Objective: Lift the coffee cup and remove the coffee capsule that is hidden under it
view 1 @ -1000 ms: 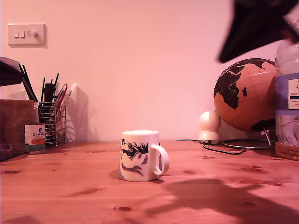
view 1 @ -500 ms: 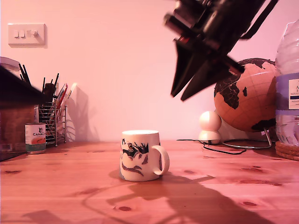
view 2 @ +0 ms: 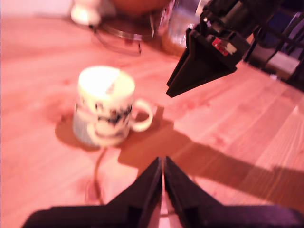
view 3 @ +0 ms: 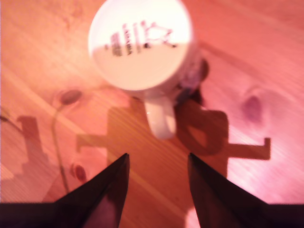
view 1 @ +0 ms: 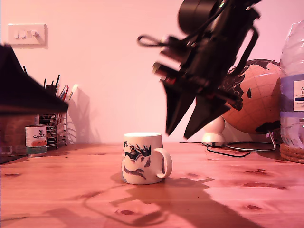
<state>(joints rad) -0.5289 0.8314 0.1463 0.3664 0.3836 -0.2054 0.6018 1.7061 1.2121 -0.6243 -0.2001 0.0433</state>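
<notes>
The cup (view 1: 142,158) stands upside down on the wooden surface (view 1: 228,199), its long axis vertical and its flat base up. In the second wrist view that base carries dark printed lines too blurred to read. The handle (view 1: 163,163) points toward the exterior view's right, and a dark drawn print covers the side.

My second claw (view 1: 188,124) hangs above the cup and a little toward the handle side, clear of it, fingers spread apart with nothing between them. My first claw (view 2: 163,176) is well back from the cup, its fingers pressed together and empty.

No capsule shows.

Far beyond the first claw, at the exterior view's left, a tin (view 1: 35,139) reads "CANA…". At that view's right a bottle (view 1: 292,85) has a label starting "A", then "NATURAL".
</notes>
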